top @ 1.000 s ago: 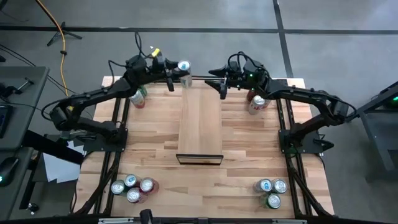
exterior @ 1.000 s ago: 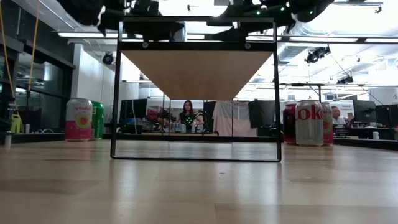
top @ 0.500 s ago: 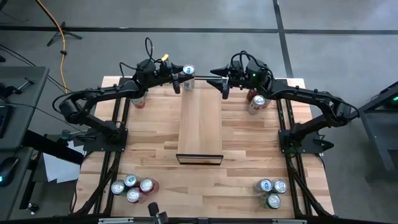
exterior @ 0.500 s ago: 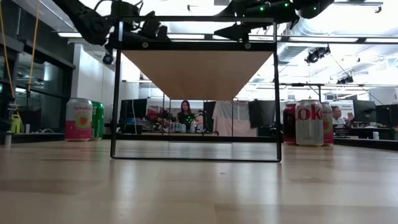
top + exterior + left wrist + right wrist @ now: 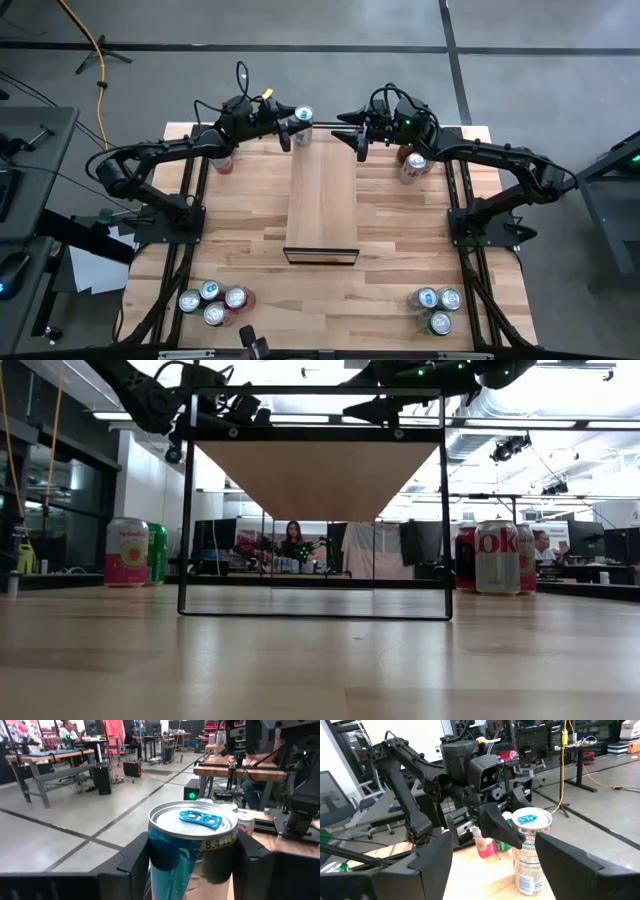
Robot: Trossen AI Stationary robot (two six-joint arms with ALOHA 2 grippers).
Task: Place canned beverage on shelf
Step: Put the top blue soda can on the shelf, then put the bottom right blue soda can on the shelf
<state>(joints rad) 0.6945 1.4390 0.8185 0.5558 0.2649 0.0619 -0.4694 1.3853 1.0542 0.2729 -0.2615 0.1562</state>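
Can (image 5: 302,124): stands on the shelf's (image 5: 322,200) far end.
My left hand (image 5: 290,130): fingers flank it; grip uncertain.
My right hand (image 5: 357,133): released, empty, beside the shelf.

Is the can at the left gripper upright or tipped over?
Upright: the can stands on the shelf's far end, its lid facing up, between the left gripper's fingers.

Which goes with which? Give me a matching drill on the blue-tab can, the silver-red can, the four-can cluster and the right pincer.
1. blue-tab can
2. silver-red can
3. four-can cluster
4. right pincer

A. near left corner of the table
B. open, holding nothing
C. far left corner of the shelf
D. on the table, just right of the shelf

Pairs: 1-C, 2-D, 3-A, 4-B
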